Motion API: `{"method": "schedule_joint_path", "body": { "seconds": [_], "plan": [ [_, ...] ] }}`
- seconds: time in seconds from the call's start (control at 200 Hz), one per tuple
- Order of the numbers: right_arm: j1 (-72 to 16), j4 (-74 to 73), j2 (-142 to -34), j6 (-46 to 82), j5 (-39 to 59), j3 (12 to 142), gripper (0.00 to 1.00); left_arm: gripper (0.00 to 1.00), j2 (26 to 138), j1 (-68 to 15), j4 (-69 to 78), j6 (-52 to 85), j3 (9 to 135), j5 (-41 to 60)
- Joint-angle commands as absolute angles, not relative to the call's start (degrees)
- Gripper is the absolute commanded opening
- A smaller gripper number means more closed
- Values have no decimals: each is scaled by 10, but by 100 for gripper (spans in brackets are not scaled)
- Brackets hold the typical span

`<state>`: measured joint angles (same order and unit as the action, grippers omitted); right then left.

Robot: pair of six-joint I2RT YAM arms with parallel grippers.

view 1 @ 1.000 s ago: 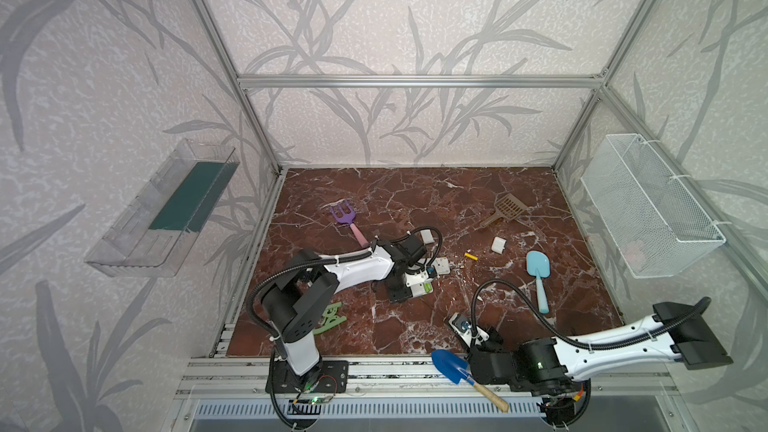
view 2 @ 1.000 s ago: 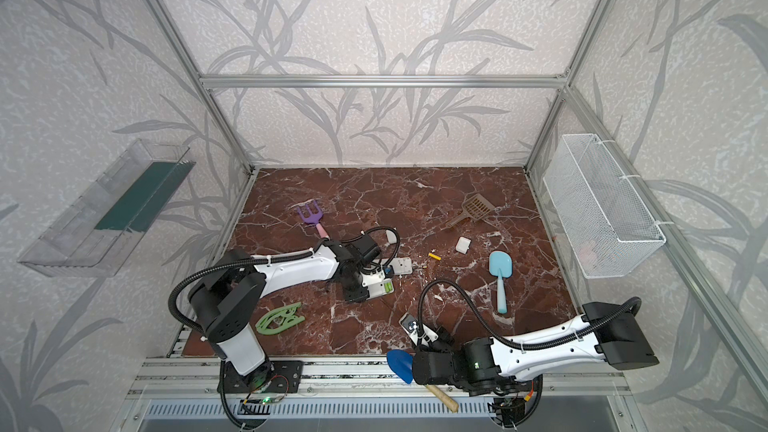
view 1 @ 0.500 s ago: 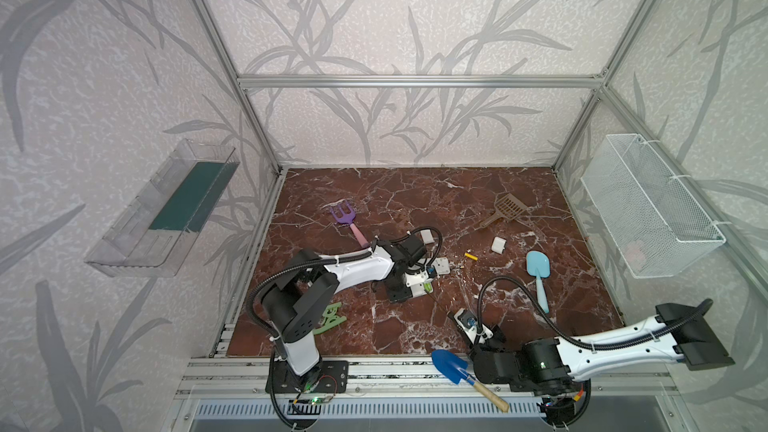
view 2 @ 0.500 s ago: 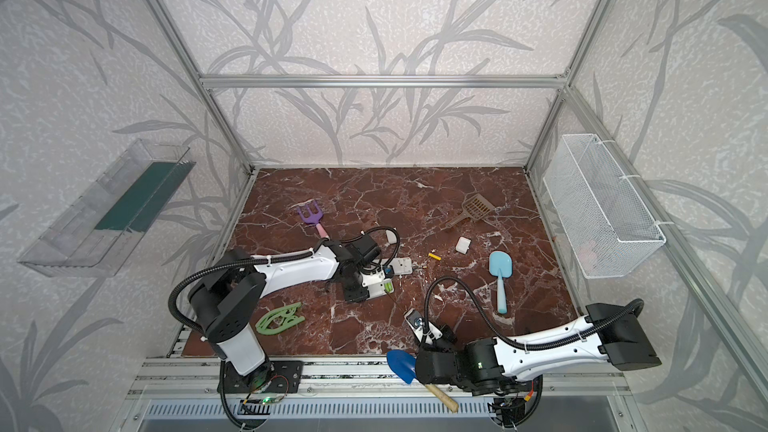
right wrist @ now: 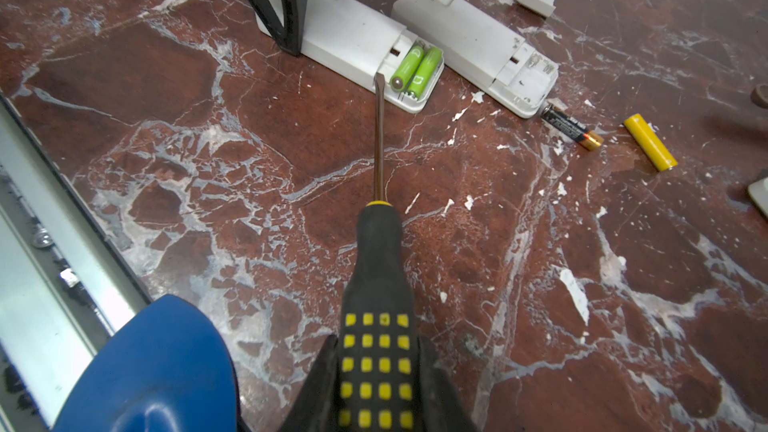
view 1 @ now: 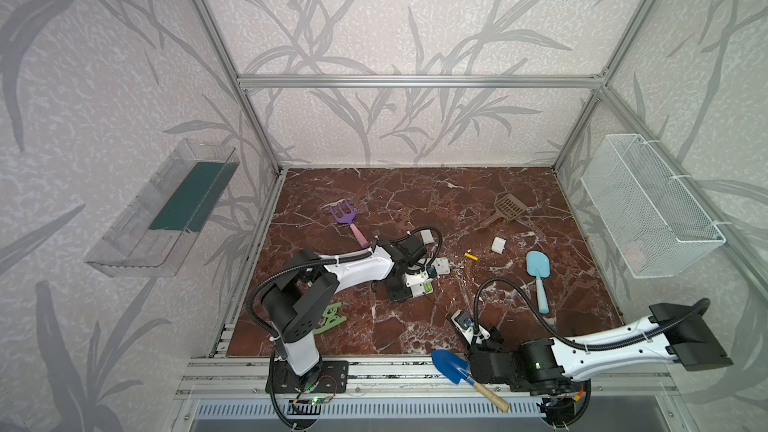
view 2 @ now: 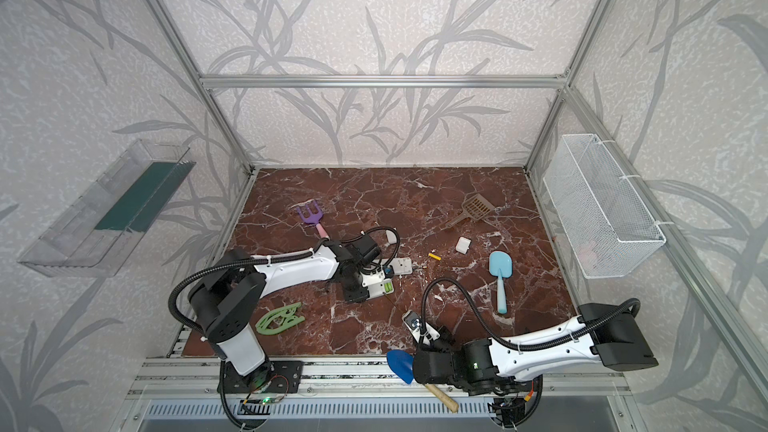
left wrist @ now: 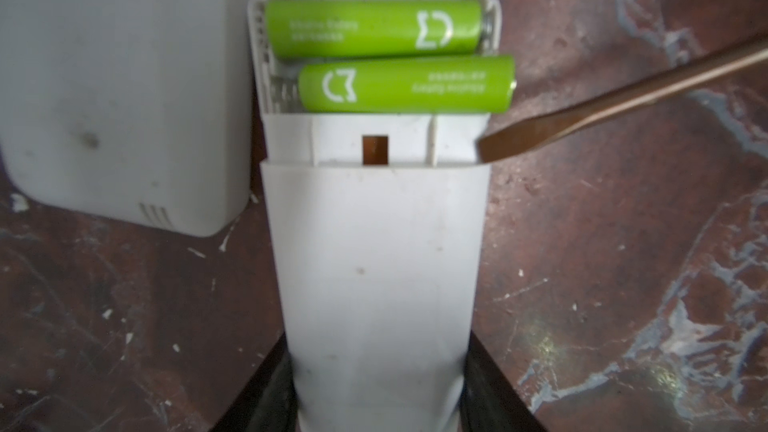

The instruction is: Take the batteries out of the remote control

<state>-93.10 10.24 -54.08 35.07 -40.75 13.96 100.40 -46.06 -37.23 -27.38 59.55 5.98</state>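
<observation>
The right gripper is clamping the black-and-yellow screwdriver by its handle. The blade tip is sitting at the edge of the remote, just beside the nearer of 2 green batteries, which is poking 1 end past the open compartment's wall. The left gripper is gripping that remote across its body. Levering off-centre is probably risking a skid along the plastic, a twist of the remote, or flicking the battery across the floor toward the loose yellow battery.

Pale walls, grey leaf pattern. Red-brown marble floor. Aluminium frame. Clear shelf left wall; wire basket right wall.
</observation>
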Motion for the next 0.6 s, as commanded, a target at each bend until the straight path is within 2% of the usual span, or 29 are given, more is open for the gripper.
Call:
{"method": "schedule_joint_path", "body": {
  "seconds": [0.0, 0.235, 0.595],
  "plan": [
    [-929, 105, -542, 362, -426, 148, 0, 38, 1027, -472, -374, -280, 580, 75],
    [-919, 135, -514, 391, -438, 141, 0, 38, 1029, -472, -375, -280, 581, 75],
    [-881, 65, -552, 341, -388, 139, 0, 37, 1028, -474, -378, -272, 584, 81]
  ]
}}
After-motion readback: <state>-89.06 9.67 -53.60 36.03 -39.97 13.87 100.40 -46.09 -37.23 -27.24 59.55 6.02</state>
